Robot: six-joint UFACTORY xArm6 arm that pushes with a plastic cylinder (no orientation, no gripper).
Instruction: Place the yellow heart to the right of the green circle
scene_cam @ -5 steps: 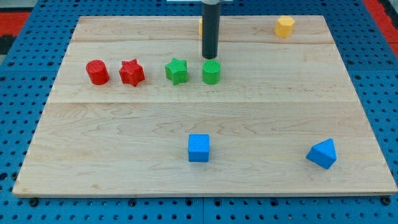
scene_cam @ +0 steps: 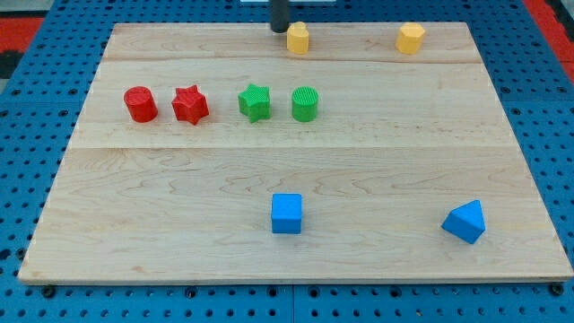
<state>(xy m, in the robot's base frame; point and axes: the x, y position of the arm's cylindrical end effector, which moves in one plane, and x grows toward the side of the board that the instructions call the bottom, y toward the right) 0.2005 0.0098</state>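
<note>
A yellow block that looks like the heart sits near the top edge of the wooden board, at mid-width. My tip is just to its left at the board's top edge, close to it or touching; I cannot tell which. Only the rod's short lower end shows. The green circle stands well below the tip, in the upper middle of the board, with a green star close on its left.
A second yellow block sits at the top right. A red cylinder and a red star stand left of the green star. A blue cube and a blue wedge-like block lie near the bottom.
The rod has moved up and slightly left, from just above the green circle to the left side of the yellow block, which is now uncovered. No block has visibly moved.
</note>
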